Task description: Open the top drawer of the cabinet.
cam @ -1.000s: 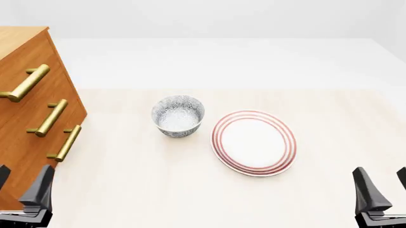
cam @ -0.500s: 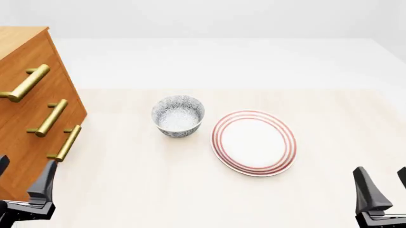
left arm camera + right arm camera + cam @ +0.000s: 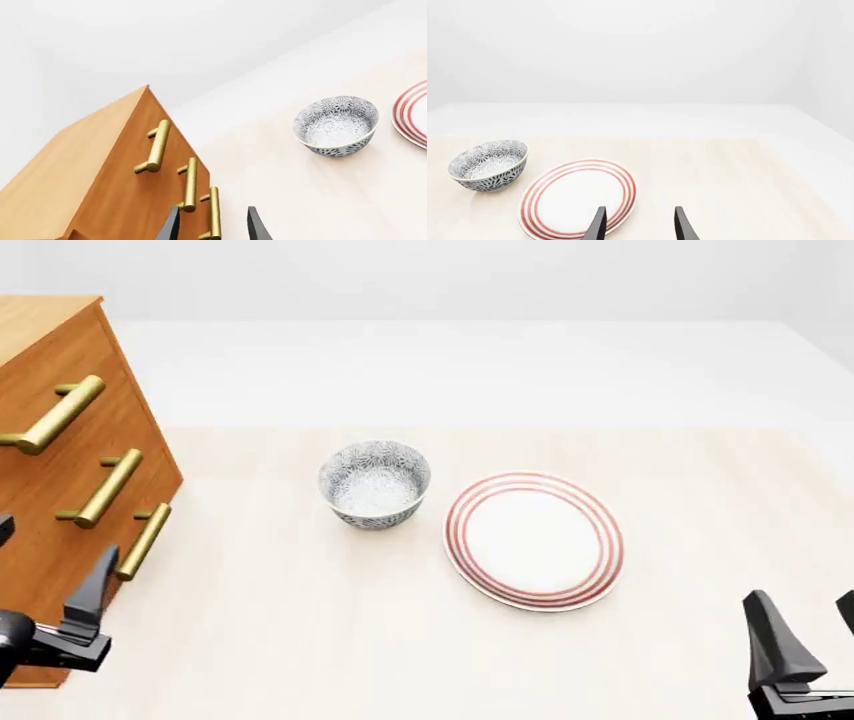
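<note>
Your left gripper (image 3: 47, 585) is hanging low in front of the cabinet (image 3: 54, 490), its fingers spread wide and gripping nothing. In the left wrist view the gripper (image 3: 212, 225) is straddling the lowest gold handle (image 3: 214, 212) without clearly touching it. The top drawer (image 3: 47, 380) is sitting well above this gripper, closed flush with the cabinet front, its gold handle (image 3: 56, 414) untouched; the middle handle (image 3: 107, 487) is lying between that one and the gripper.

Your right gripper (image 3: 807, 640) is waiting at the near right edge of the worktop (image 3: 307, 620), fingers also held wide apart and empty. Ahead of it and to its left the red-ringed plate (image 3: 578, 196) is resting flat, with the patterned bowl (image 3: 488, 165) just beyond the plate's left side, apart from it.
</note>
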{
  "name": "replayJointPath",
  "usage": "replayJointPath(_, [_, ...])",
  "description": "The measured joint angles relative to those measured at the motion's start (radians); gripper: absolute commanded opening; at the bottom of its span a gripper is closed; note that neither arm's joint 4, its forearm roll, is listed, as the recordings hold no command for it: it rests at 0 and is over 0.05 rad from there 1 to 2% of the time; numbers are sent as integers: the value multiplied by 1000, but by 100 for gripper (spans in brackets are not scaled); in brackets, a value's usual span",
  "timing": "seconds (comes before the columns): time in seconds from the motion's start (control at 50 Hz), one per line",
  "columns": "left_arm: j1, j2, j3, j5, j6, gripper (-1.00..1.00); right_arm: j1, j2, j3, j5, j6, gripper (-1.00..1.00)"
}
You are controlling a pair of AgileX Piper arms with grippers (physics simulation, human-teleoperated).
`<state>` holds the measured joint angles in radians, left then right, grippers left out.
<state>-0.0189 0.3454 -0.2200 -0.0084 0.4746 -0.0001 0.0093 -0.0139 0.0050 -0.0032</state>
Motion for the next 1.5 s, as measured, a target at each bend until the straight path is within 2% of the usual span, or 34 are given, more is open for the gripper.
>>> replayJointPath(0.32, [5,24,-93,78,172,100,0,2,2,-3,0,100])
replayJointPath(0.54, [14,65,-121,80,287,100,0,2,2,-4,0,100])
replayJointPath(0.78, [8,145,-143,41,409,100,0,2,2,-4,0,100])
replayJointPath(1.1, [23,229,-138,-43,616,100,0,2,2,-4,0,100])
replayJointPath(1.5, [83,279,-90,-181,835,100,0,2,2,-4,0,100])
